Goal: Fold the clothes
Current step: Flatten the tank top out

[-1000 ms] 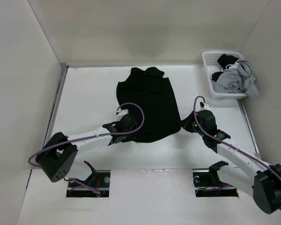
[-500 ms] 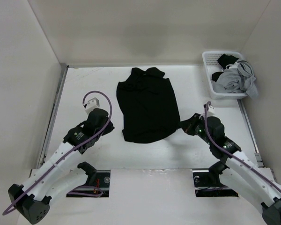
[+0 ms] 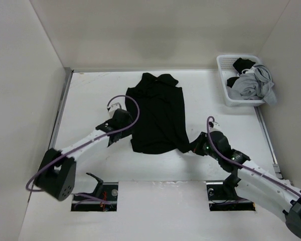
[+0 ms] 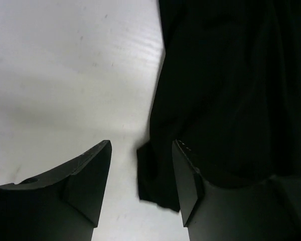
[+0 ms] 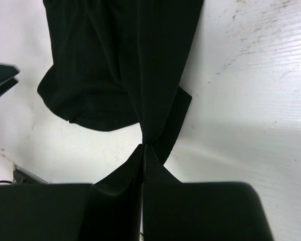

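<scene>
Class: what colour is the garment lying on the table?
The garment is plain black, no print; best seen from the top external view.

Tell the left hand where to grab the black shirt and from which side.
Grip the near left corner of the black shirt, coming in from the left. That corner sticks out as a small flap just ahead of the open left hand; the right hand pinches the near right corner.

The table (image 3: pixel 90 95) is overlooked from high above. The black garment (image 3: pixel 158 115) is framed closely, downward, by both wrist views.
</scene>
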